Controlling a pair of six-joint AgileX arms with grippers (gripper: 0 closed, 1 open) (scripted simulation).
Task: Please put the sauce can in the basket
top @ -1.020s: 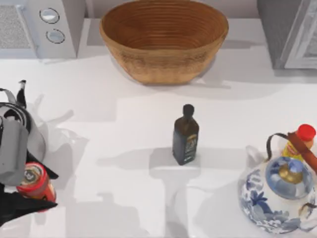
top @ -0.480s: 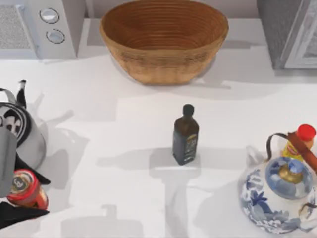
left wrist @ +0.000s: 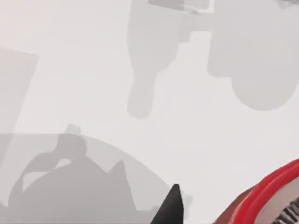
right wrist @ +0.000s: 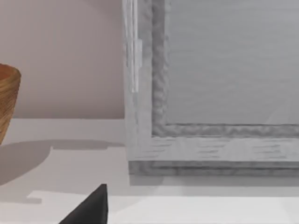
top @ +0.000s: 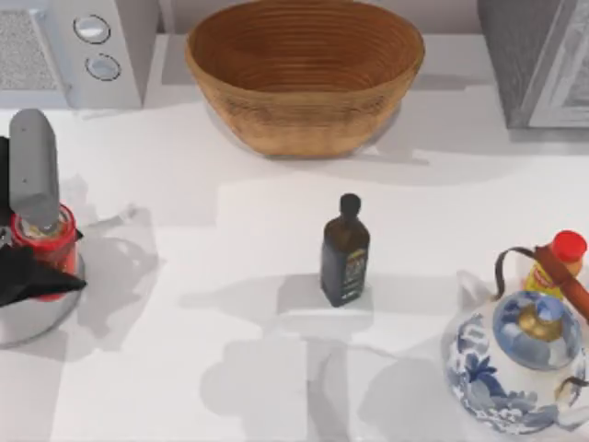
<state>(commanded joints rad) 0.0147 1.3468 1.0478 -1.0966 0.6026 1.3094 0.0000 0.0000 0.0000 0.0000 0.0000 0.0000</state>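
My left gripper [top: 41, 247] is clamped on the sauce can [top: 44, 250], the dark fingers pinching its red body from either side, and in the last second it has carried the can up off the table and toward the far side. A second ago the can sat low near the front left corner, half a second ago it was barely lifting, and now it hangs above the silvery kettle [top: 28, 308] at the table's left edge, clear of the surface. I read this as the grasp having held and the carry having begun. The basket [top: 305, 74] waits well apart, at the back and toward the middle, so most of the travel is still ahead.

The can stands roughly upright in my grip, its long axis near vertical with only a slight lean, silvery top facing up toward the overhead camera. In the left wrist view its red rim [left wrist: 271, 193] sits at the edge, with bare table beyond it.

Between can and basket the dark bottle [top: 345, 250] stands in the middle of the table, off my likely path. My right gripper [right wrist: 91, 207] stays parked near the cabinet at the table's right; I cannot tell its opening.
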